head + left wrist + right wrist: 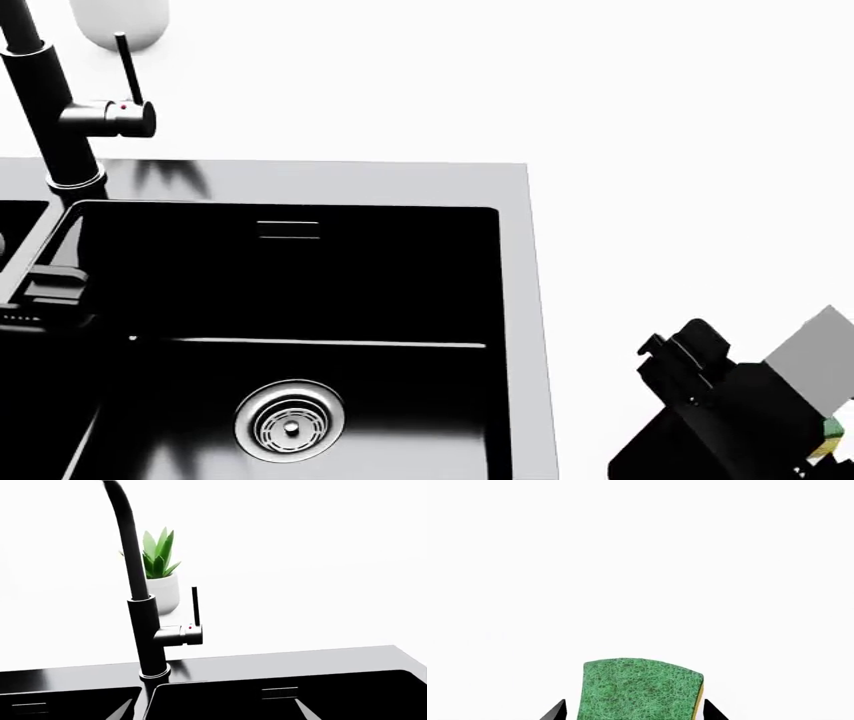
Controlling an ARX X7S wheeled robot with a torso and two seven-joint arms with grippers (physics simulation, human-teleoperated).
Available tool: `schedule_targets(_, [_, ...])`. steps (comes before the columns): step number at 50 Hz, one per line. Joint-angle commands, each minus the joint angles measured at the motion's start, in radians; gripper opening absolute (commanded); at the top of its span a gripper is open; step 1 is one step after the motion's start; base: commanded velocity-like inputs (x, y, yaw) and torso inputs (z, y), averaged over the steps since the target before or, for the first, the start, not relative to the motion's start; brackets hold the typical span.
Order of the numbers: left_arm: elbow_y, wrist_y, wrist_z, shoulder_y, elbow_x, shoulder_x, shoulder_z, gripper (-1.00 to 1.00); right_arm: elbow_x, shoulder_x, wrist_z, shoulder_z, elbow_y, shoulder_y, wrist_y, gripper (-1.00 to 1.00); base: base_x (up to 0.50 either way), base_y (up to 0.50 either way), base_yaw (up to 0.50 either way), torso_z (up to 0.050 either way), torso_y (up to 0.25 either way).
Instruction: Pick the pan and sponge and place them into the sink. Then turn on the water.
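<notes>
Your right gripper sat around the sponge, a dark fingertip showing at each side; whether they pinched it, I could not tell. The sponge was over white counter, right of the sink. Your left gripper's opening was not visible.

Green-faced yellow sponge, black sink

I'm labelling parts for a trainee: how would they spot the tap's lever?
Find the black sink, then the tall black faucet on its back rim. The lever is the thin upright rod beside it, marked by a red dot, before the potted plant.
</notes>
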Motion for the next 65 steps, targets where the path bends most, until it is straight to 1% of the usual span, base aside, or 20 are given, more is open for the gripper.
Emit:
schedule_targets(1, [-0.008, 0.007, -0.006, -0.004, 0.002, 0.007, 0.012, 1.00, 0.024, 0.002, -0.008, 0.003, 0.068, -0.058, -0.015, -1.00, 0.00, 0.00, 0.00, 0.000, 0.000])
schedule_targets(10, [-0.012, 0.012, -0.010, -0.003, 0.005, 0.010, 0.020, 1.00, 0.016, 0.015, 0.032, -0.034, 0.001, -0.042, 0.017, -1.00, 0.00, 0.00, 0.00, 0.000, 0.000])
schedule_targets(16, [-0.012, 0.013, -0.008, -0.002, 0.000, 0.005, 0.016, 1.00, 0.023, 0.031, -0.067, -0.059, -0.066, -0.046, -0.061, -1.00, 0.00, 0.00, 0.00, 0.000, 0.000])
schedule_targets(18, [-0.011, 0.013, -0.006, -0.001, -0.002, 0.003, 0.013, 1.00, 0.024, 0.091, -0.146, -0.136, -0.108, -0.023, -0.020, -1.00, 0.00, 0.00, 0.00, 0.000, 0.000])
schedule_targets(22, [-0.009, 0.011, -0.008, -0.001, -0.005, 0.003, 0.012, 1.00, 0.052, 0.127, -0.194, -0.176, -0.113, 0.012, 0.038, -1.00, 0.00, 0.00, 0.00, 0.000, 0.000])
schedule_targets(24, [-0.007, 0.012, -0.004, 0.004, -0.010, -0.002, 0.003, 1.00, 0.038, 0.150, -0.248, -0.207, -0.114, 0.016, 0.018, -1.00, 0.00, 0.00, 0.00, 0.000, 0.000])
schedule_targets(26, [-0.007, 0.014, -0.006, 0.005, -0.009, 0.000, 0.006, 1.00, 0.050, 0.181, -0.403, -0.244, -0.141, -0.003, -0.053, -1.00, 0.00, 0.00, 0.00, 0.000, 0.000])
schedule_targets(27, [-0.006, 0.013, -0.007, 0.005, -0.009, 0.000, 0.007, 1.00, 0.074, 0.173, -0.377, -0.215, -0.144, -0.002, -0.038, -1.00, 0.00, 0.00, 0.00, 0.000, 0.000])
schedule_targets(30, [-0.004, 0.013, -0.005, 0.007, -0.012, -0.006, 0.001, 1.00, 0.177, 0.185, -0.492, -0.207, -0.131, 0.028, -0.001, -1.00, 0.00, 0.00, 0.00, 0.000, 0.000])
schedule_targets(31, [-0.005, 0.009, -0.004, 0.002, -0.014, -0.008, 0.000, 1.00, 0.134, 0.223, -0.524, -0.288, -0.138, 0.060, 0.030, -1.00, 0.00, 0.00, 0.00, 0.000, 0.000])
schedule_targets(35, [-0.002, 0.008, -0.002, 0.005, -0.019, -0.011, -0.003, 1.00, 0.217, 0.247, -0.616, -0.305, -0.136, 0.103, 0.096, -1.00, 0.00, 0.00, 0.00, 0.000, 0.000])
schedule_targets(37, [-0.003, 0.005, -0.003, 0.001, -0.022, -0.009, -0.005, 1.00, 0.220, 0.276, -0.691, -0.335, -0.152, 0.130, 0.093, -1.00, 0.00, 0.00, 0.00, 0.000, 0.000])
schedule_targets(39, [-0.003, 0.003, -0.003, -0.002, -0.023, -0.011, -0.004, 1.00, 0.193, 0.299, -0.819, -0.347, -0.200, 0.116, -0.009, -1.00, 0.00, 0.00, 0.00, 0.000, 0.000])
schedule_targets(40, [-0.006, 0.001, -0.004, -0.008, -0.023, -0.009, 0.000, 1.00, 0.171, 0.343, -0.882, -0.441, -0.191, 0.154, 0.057, -1.00, 0.00, 0.00, 0.00, 0.000, 0.000])
schedule_targets(41, [-0.005, -0.002, -0.005, -0.013, -0.026, -0.008, -0.001, 1.00, 0.155, 0.354, -0.884, -0.436, -0.211, 0.145, 0.031, -1.00, 0.00, 0.00, 0.00, 0.000, 0.000])
schedule_targets(49, [-0.009, -0.012, -0.005, -0.027, -0.033, -0.010, 0.001, 1.00, 0.246, 0.468, -0.961, -0.476, -0.270, 0.182, 0.184, -1.00, 0.00, 0.00, 0.00, 0.000, 0.000])
schedule_targets(55, [-0.014, -0.006, -0.005, -0.023, -0.037, -0.002, 0.004, 1.00, 0.248, 0.513, -1.026, -0.520, -0.306, 0.182, 0.201, -1.00, 0.00, 0.00, 0.00, 0.000, 0.000])
schedule_targets(57, [-0.010, -0.015, -0.006, -0.026, -0.046, 0.000, -0.002, 1.00, 0.274, 0.513, -1.018, -0.515, -0.306, 0.187, 0.229, -1.00, 0.00, 0.00, 0.00, 0.000, 0.000])
schedule_targets(58, [-0.007, -0.016, -0.005, -0.024, -0.049, 0.001, -0.001, 1.00, 0.325, 0.496, -0.967, -0.457, -0.289, 0.177, 0.245, -1.00, 0.00, 0.00, 0.00, 0.000, 0.000])
schedule_targets(65, [-0.004, -0.016, 0.004, -0.011, -0.065, -0.007, -0.019, 1.00, 0.334, 0.536, -0.947, -0.412, -0.338, 0.157, 0.226, -1.00, 0.00, 0.00, 0.00, 0.000, 0.000])
